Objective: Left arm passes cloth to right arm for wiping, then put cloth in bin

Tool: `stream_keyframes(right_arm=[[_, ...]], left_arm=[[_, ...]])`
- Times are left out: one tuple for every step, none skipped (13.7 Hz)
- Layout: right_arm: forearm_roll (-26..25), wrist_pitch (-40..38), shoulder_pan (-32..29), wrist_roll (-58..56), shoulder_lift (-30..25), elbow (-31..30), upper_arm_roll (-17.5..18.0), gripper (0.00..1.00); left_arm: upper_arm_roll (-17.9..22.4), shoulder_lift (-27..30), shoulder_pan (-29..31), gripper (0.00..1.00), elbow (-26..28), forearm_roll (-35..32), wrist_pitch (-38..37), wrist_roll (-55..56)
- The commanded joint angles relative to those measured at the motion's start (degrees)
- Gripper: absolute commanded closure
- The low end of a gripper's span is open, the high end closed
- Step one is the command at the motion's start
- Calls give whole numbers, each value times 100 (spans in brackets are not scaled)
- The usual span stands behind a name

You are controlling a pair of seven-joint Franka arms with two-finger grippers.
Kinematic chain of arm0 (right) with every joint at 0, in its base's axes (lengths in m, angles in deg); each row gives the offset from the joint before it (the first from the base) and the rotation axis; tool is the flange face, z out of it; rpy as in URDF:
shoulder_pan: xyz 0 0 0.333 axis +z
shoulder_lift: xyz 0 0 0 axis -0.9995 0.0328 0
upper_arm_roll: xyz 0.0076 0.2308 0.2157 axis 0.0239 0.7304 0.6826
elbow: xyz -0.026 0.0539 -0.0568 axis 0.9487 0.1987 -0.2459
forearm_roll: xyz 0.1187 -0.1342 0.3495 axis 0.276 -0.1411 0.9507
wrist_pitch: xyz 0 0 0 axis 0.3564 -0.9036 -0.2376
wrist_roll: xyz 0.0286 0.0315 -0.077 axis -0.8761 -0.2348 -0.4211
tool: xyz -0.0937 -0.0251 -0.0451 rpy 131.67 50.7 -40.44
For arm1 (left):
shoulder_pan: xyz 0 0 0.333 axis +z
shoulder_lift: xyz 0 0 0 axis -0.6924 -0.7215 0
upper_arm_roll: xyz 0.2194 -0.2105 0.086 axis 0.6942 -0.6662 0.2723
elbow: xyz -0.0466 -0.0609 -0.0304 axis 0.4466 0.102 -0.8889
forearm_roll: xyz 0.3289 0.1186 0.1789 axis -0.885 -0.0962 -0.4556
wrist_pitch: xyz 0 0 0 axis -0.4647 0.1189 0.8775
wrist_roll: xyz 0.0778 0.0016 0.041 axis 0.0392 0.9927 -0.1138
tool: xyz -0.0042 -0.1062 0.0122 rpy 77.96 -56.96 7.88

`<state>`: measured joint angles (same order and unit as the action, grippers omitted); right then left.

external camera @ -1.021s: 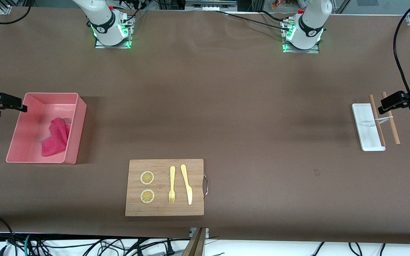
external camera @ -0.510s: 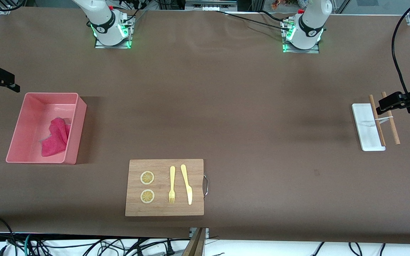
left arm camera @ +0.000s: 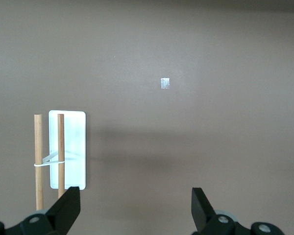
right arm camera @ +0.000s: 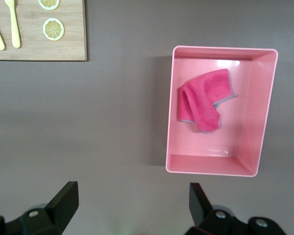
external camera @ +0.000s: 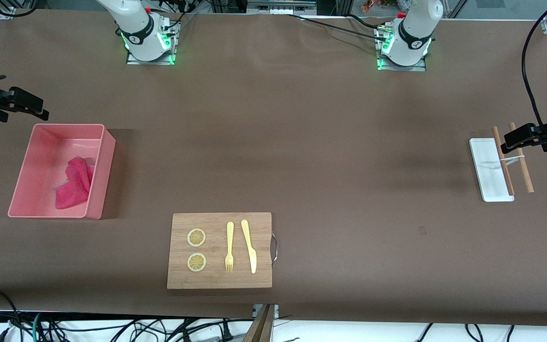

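Note:
The magenta-pink cloth [external camera: 74,184] lies crumpled inside the salmon-pink bin [external camera: 107,161] at the right arm's end of the table; both also show in the right wrist view, the cloth [right arm camera: 204,100] in the bin [right arm camera: 264,107]. My right gripper [external camera: 29,104] is open and empty, up in the air over bare table beside the bin's corner; its fingers [right arm camera: 63,198] frame bare table. My left gripper [external camera: 515,137] is open and empty over the white tray and sticks at the left arm's end.
A wooden board [external camera: 216,278] with two lemon slices [external camera: 196,237], a yellow fork [external camera: 229,247] and knife [external camera: 249,246] lies near the front camera. A small white tray [external camera: 485,166] with two wooden sticks [external camera: 521,159] lies under the left gripper.
My right gripper has risen from over the bin's edge and moved away from the front camera, then back toward the table's middle. The cloth stays in the bin. The left gripper barely moved.

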<state>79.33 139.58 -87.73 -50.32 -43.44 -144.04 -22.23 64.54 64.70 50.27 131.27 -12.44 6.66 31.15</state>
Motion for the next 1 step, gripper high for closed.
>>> stream_keyframes(right_arm=[[-291,-106,13,89,79,161,19,0]], left_arm=[[22,-8,-38,0,-70,-4,-50,-71]])
